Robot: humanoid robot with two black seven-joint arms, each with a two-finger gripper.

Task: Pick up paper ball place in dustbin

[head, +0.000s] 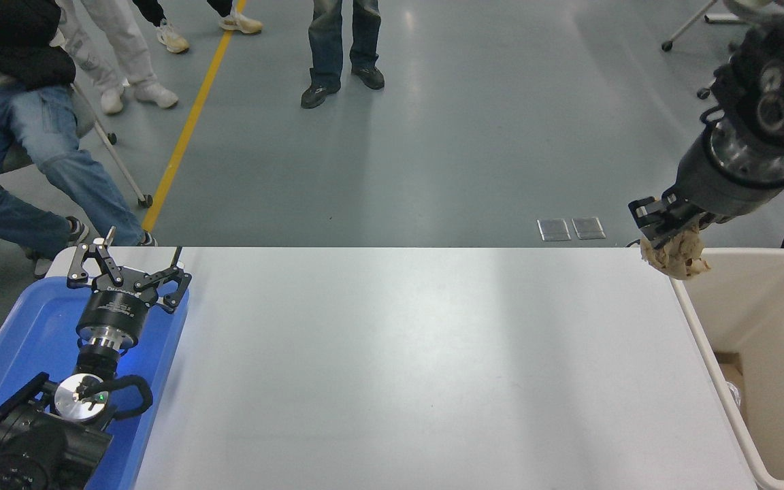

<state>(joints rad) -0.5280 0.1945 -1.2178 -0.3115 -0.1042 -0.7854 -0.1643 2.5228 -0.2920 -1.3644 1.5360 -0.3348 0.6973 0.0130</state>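
While your right gripper (667, 228) has its jaws clamped on the paper ball (676, 254), the wad hangs under the fingertips well up off the table (399, 367), tan and crumpled, sitting right at the far left corner of the dustbin (698, 333) in this view, partly over the rim. You can see the ball's lower edge overlapping the bin's far wall, though whether it is fully above the opening or just beside the corner is hard to call from up here. Your right arm comes in from the upper right edge, wrist angled down and to the left toward the bin. Inside the bin, low on its left wall, there's a brownish flat piece and something clear, too small to make out. Over on your other side, the left gripper (128, 272) is parked above the blue tray (18, 340) at the lower left, its jaws spread wide with nothing between them. Beyond the table's far edge you've got people's legs: one seated in jeans at the top left (31, 150), another standing at top centre (341, 41)
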